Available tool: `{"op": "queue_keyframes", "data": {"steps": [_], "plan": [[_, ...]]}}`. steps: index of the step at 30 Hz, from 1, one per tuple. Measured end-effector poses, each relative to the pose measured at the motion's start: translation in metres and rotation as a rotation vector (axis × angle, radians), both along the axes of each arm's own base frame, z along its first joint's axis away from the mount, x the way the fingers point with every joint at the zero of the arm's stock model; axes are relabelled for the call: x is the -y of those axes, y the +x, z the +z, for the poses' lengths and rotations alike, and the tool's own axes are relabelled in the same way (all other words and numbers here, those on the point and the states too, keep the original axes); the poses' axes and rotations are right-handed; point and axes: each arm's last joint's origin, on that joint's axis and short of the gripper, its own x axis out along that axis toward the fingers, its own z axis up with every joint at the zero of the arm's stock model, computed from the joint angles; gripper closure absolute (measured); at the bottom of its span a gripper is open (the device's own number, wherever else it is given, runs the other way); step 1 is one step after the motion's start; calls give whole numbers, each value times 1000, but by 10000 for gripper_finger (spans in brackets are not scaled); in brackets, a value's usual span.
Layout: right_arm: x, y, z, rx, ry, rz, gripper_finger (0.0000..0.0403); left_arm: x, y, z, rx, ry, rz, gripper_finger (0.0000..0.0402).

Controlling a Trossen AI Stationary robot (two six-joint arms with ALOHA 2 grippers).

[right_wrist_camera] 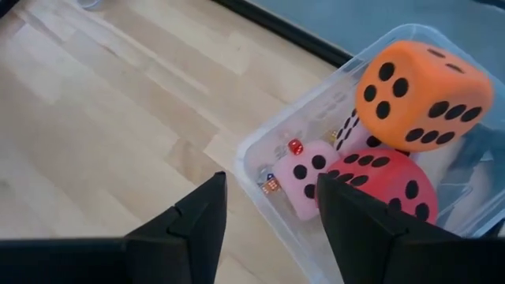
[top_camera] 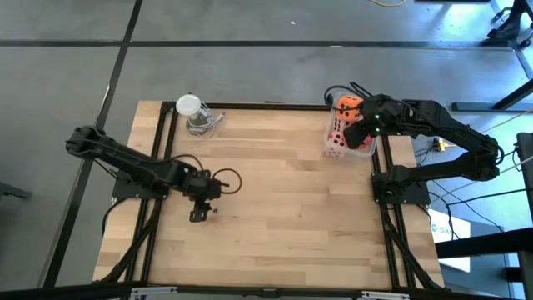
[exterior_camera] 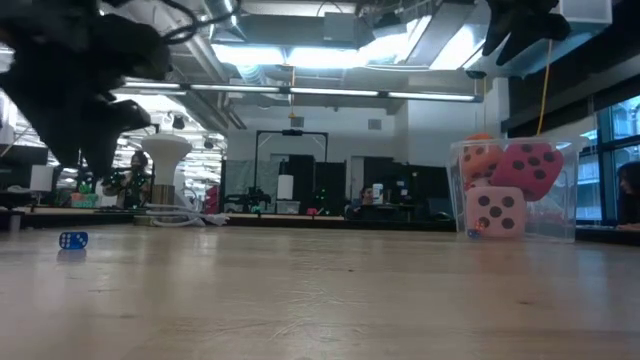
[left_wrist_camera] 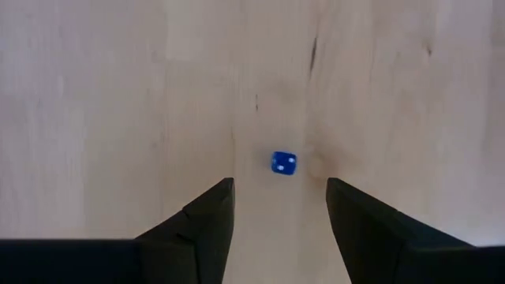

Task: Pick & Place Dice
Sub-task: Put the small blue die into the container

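A clear plastic bin at the table's far right holds an orange die with dark pips, a red die and a pale pink die; a few tiny dice lie on its floor. My right gripper hovers open above the bin's near-left corner and touches nothing. A tiny blue die rests on the bare wood at the table's left. My left gripper is open above the table, pointing down, with the blue die just beyond its fingertips.
A white lamp-like object with a white cord stands near the table's far edge, left of centre. A dark cable loop sticks out from the left gripper. Bare wood spreads across the middle and near side.
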Motion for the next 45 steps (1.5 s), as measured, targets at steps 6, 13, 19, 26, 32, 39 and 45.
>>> {"op": "queue_keyframes", "data": {"steps": [6,13,19,26,32,39,45], "plan": [[0,0,0,-5,-16,-9,209,14,-10,-19,90,103,-110,209],[0,0,0,5,-6,-28,208,20,-8,-28,132,194,-139,209],[0,0,0,11,-5,-31,208,25,-2,-36,125,202,-246,209],[0,0,0,20,5,-50,208,32,12,-49,140,174,-276,209],[0,0,0,21,7,-50,208,34,15,-62,69,151,-263,209],[0,0,0,20,7,-47,208,33,14,-62,61,153,-251,209],[0,0,0,20,5,-48,208,31,10,-63,14,166,-260,210]]}}
